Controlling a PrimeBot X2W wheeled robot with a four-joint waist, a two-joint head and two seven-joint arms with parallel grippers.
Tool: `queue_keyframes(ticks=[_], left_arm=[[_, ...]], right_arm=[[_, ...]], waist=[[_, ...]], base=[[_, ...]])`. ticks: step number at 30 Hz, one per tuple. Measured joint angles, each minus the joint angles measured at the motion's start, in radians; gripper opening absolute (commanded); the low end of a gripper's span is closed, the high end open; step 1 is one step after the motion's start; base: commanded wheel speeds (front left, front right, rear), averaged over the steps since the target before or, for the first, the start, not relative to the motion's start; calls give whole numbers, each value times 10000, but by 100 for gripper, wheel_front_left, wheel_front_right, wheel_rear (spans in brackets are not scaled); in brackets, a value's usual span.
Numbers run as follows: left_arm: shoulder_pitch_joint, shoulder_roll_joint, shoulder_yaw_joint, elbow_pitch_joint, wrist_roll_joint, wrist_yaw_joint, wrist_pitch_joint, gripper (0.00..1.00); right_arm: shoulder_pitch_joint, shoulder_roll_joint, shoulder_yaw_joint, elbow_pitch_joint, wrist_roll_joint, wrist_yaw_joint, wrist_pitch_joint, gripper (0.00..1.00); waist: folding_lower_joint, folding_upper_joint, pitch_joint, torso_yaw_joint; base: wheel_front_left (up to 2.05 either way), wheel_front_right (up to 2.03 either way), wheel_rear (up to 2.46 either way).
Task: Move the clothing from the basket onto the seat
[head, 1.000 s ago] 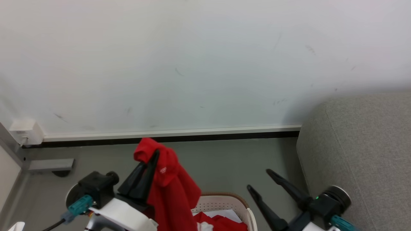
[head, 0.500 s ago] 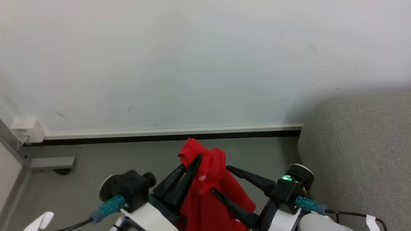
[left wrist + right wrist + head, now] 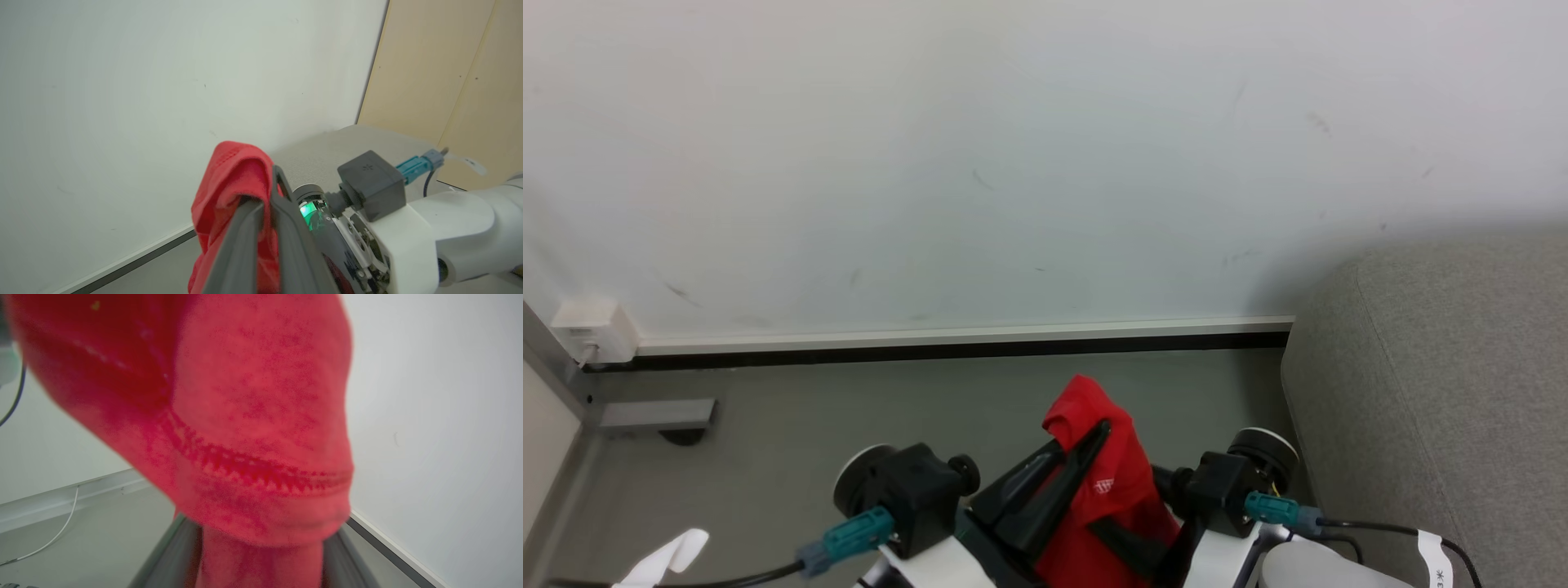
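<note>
A piece of red clothing [image 3: 1107, 482] hangs from my left gripper [image 3: 1098, 431], which is shut on its top fold above the floor. In the left wrist view the clothing [image 3: 233, 179] drapes over the tips of the closed left gripper [image 3: 265, 196]. My right gripper [image 3: 1125, 500] has come in from the right, its two dark fingers standing apart on either side of the hanging cloth. From the right wrist the clothing [image 3: 253, 416] is close up, with the fingers [image 3: 171, 559] flanking its lower strip. The grey seat [image 3: 1445, 392] is at the right. The basket is out of view.
A white wall with a skirting board [image 3: 964, 339] runs across the back above the grey floor [image 3: 849, 408]. A white box [image 3: 592, 333] and a grey bracket [image 3: 654, 416] sit at the far left. Beige panels [image 3: 449, 81] stand beyond the seat [image 3: 347, 143].
My left gripper has carried the red clothing to the right. My right gripper has swung in leftward until its fingers straddle the cloth. The arms now cover where the basket showed.
</note>
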State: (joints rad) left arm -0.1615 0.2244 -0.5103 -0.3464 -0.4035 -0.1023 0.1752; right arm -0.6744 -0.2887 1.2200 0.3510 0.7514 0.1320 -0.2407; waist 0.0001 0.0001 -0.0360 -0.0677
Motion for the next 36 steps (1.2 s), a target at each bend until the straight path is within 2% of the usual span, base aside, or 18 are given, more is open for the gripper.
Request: queue_keyframes(ticks=[7, 8, 9, 10, 16, 22, 29, 36], left_arm=[[-9, 102, 173, 132, -27, 153, 27, 0], [9, 132, 188, 171, -27, 159, 23, 16], [47, 125, 226, 203, -29, 211, -13, 48], [65, 153, 247, 247, -23, 236, -56, 100], [221, 355, 410, 786, 165, 389, -472, 100], [390, 270, 184, 1204, 224, 322, -1030, 100], [367, 96, -180, 1705, 445, 224, -1678, 100], [148, 54, -357, 2017, 602, 194, -1860, 100]], right_arm=[[0, -31, -104, 50, 554, 0, -157, 0], [2, -81, -194, 48, 608, 0, -161, 0], [2, -151, -288, 33, 631, 0, -167, 0], [3, -242, -378, 8, 660, 0, -173, 0], [39, -813, -1005, -282, 698, 0, -207, 0], [195, -1561, -1887, -485, 593, 0, -217, 0], [511, -2249, -3060, -746, 407, 0, -217, 0], [741, -2681, -4219, -1135, 2, 0, -213, 0]], waist=[[-1, 0, 41, -59], [0, 0, 50, -83], [-1, -1, 59, -110], [-1, 0, 71, -142], [0, 0, 163, -476], [-1, 0, 274, -1034], [0, 0, 450, -1917], [0, 0, 747, -2889]], base=[[0, 0, 0], [0, 0, 0], [0, 0, 0], [0, 0, 0], [0, 0, 0], [0, 0, 0], [0, 0, 0], [0, 0, 0]])
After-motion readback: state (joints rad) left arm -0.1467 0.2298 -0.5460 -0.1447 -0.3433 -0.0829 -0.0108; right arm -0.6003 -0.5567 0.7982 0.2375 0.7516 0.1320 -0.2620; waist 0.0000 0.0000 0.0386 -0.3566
